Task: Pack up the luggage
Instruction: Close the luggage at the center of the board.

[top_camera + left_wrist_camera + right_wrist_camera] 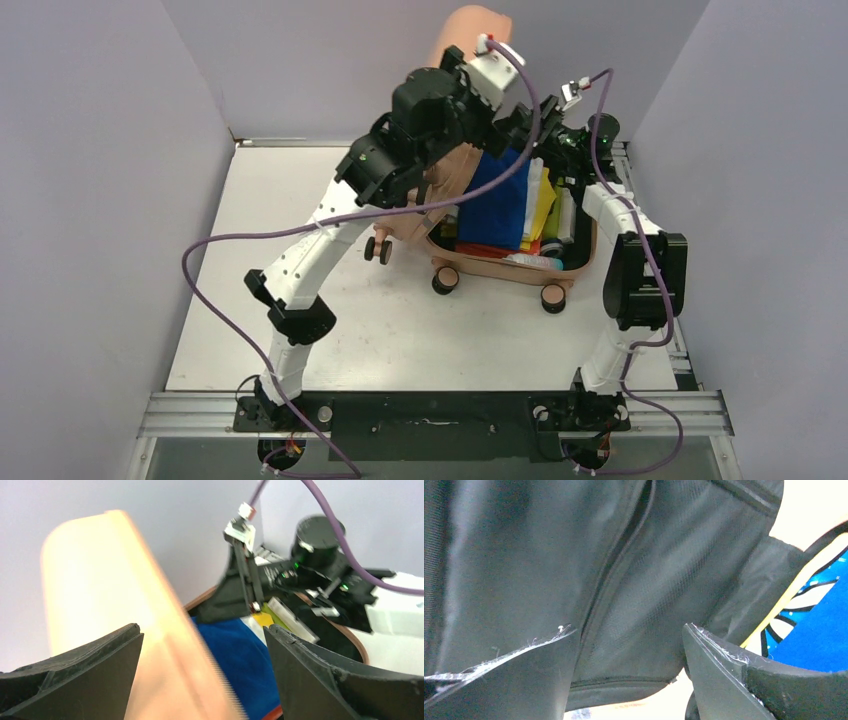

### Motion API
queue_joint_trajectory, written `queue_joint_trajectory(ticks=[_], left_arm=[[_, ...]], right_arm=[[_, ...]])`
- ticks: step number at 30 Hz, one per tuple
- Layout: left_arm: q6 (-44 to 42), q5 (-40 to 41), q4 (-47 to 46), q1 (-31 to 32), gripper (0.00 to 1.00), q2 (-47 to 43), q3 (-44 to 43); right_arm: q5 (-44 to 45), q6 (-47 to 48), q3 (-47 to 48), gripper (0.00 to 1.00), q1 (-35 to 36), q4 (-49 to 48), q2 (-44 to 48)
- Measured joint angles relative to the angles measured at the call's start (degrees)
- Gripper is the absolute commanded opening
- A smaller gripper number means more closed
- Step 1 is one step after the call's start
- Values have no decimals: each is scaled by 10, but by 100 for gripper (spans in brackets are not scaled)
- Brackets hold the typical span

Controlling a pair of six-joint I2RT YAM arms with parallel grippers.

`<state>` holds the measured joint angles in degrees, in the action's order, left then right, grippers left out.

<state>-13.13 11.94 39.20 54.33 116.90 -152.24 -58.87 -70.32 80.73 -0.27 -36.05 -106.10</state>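
The left gripper (pixel 201 629) has its jaws wide apart, with the blurred salmon-pink lid (pixel 100 580) of the luggage (pixel 500 268) rising in the gap beside one finger, not clamped. The right gripper (pixel 629 626) also has its jaws apart and pinches nothing, close to the luggage's black lining (pixel 524 555). The luggage lies open at the far middle of the white table (pixel 300 330) — its lower shell is stuffed with a blue cloth (pixel 497 205) and yellow and white items — wheels (pixel 446 281) toward the arms.
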Motion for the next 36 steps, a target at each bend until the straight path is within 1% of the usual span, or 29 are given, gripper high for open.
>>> queue_joint_trajectory(ticks=[2,4,9,12,17,20,24,26,30,32,33,36], left_arm=[[18,-21,-7,-29,97,-5,-8],[34,-38,-10,-48,97,-10,-3],[67,-96,-4,-46,96,-1,0],[85,-142,-2,-45,96,6,-10],[116,-197,-1,-61,96,7,-42],[129,-198,-2,-78,96,2,-54],[131,-165,-7,-115,96,-20,-37],[141,-162,-22,-152,96,-53,24],[162,-162,-74,-257,96,-129,229],[170,-160,-97,-291,96,-136,306],[173,-160,-109,-304,96,-136,347],[185,-170,-125,-316,96,-117,456]], right_arm=[[2,43,2,77,12,49,5],[1,68,3,77,23,77,7],[11,101,5,77,22,122,7],[17,123,5,77,13,148,7],[21,153,-14,77,-1,189,26],[23,158,-38,77,-18,210,58],[14,188,-72,77,-87,280,103],[12,228,-75,77,-119,345,115],[23,347,-63,78,-154,500,125],[45,411,-49,79,-158,575,125],[53,433,-44,79,-158,595,125],[95,508,-25,79,-158,662,125]])
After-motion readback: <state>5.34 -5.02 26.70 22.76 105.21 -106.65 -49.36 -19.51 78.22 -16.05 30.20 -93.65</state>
